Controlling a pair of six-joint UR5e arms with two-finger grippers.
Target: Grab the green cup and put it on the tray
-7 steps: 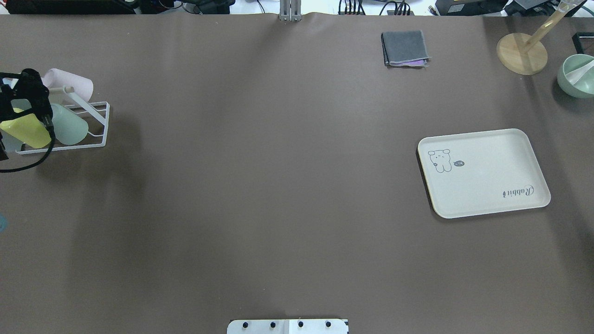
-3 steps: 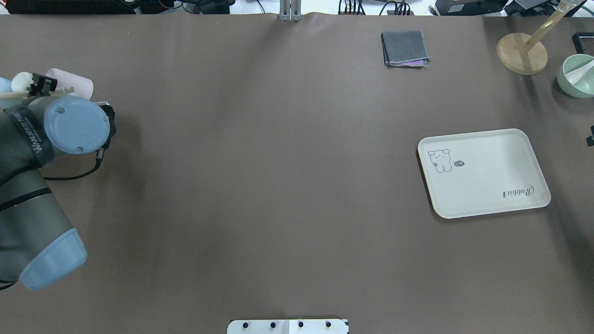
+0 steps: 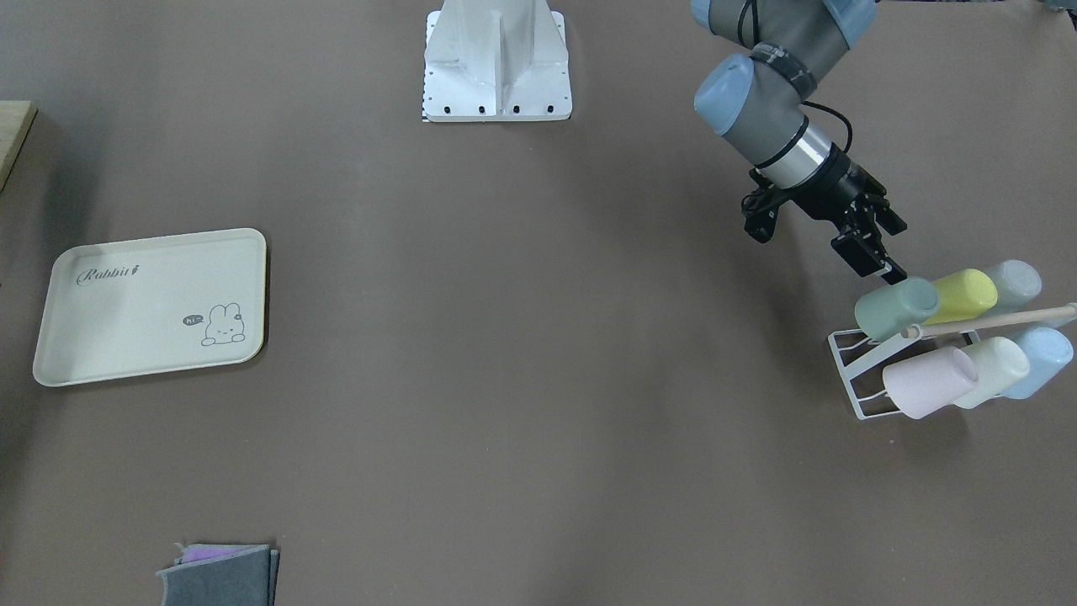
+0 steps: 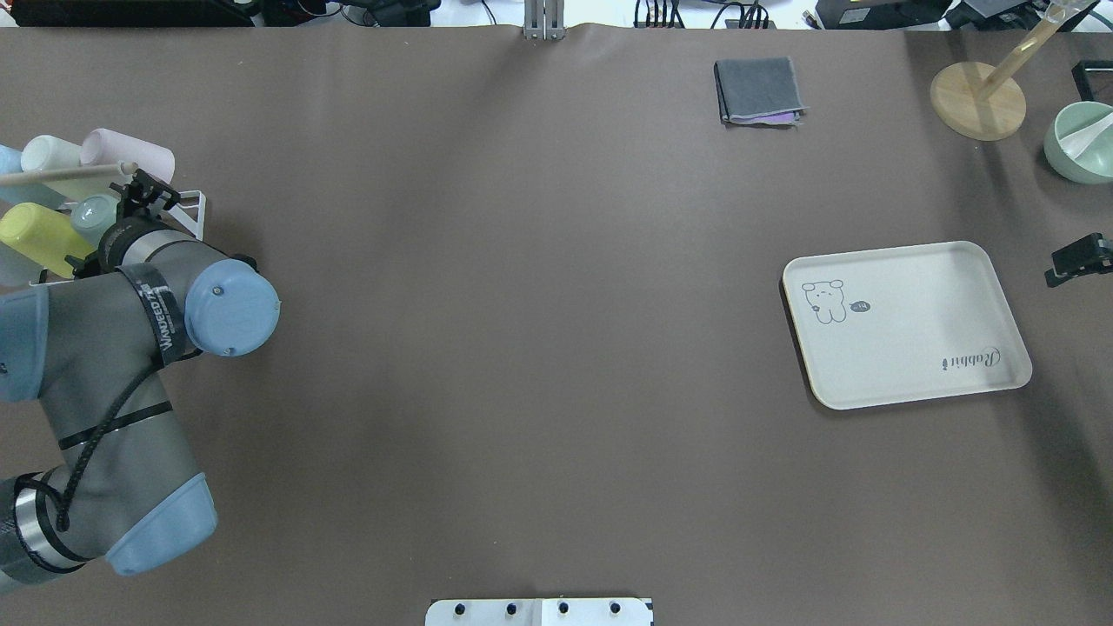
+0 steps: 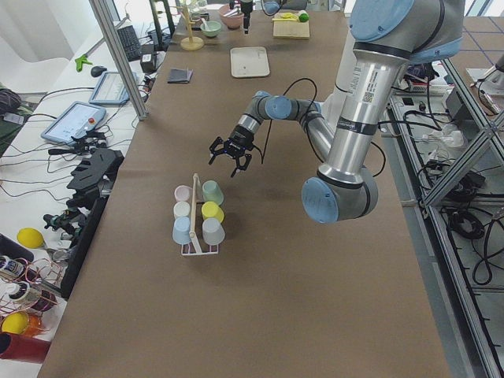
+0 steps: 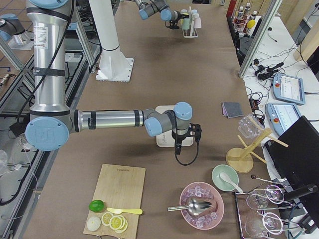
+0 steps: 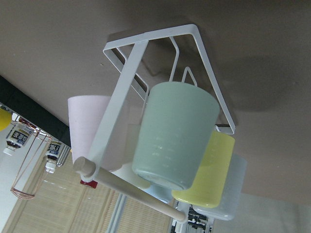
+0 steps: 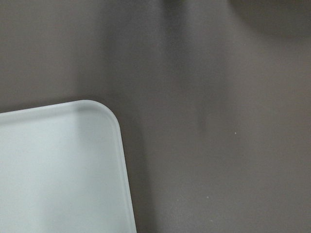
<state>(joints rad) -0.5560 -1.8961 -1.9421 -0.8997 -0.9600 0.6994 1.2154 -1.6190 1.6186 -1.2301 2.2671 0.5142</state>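
Brown paper-covered table [image 3: 505, 379] under both arms.

Front-facing: finds small matte mint-green plastic cup [image 3: 896, 309] hung upside down at a tilt on white wire rack [image 3: 850, 370] at robot's left end, touching yellow plastic cup [image 3: 963, 295], with pink plastic cup [image 3: 925, 383] in the rack's far row. Puts flat cream rectangular tray with rabbit print [image 3: 126, 337] well apart at the right end, with nothing on it. Shows left gripper [image 3: 885, 247] angled down at the cup, jaws apart, nothing held, lower finger just beside the cup; contact unclear.

Overhead: left arm bent in from the left edge, wrist hiding most of the cup [image 4: 87, 213]. Right gripper [image 4: 1078, 258] near the tray's right side; open or closed, cannot tell.

Left-end view: near arm's fingers spread, just short of the rack.

Right-end view: near arm stretched low, wrist beside the tray; fingers unreadable.

Left wrist: cup [image 7: 175, 138] centred, base end toward camera, wooden rod [image 7: 126, 187] crossing below. No fingers in frame.

Right wrist: tray corner and table only.

Progress, judged: approach stage, nothing done yet. Left to do: close on cup, pull off rack, carry across table, set on tray.
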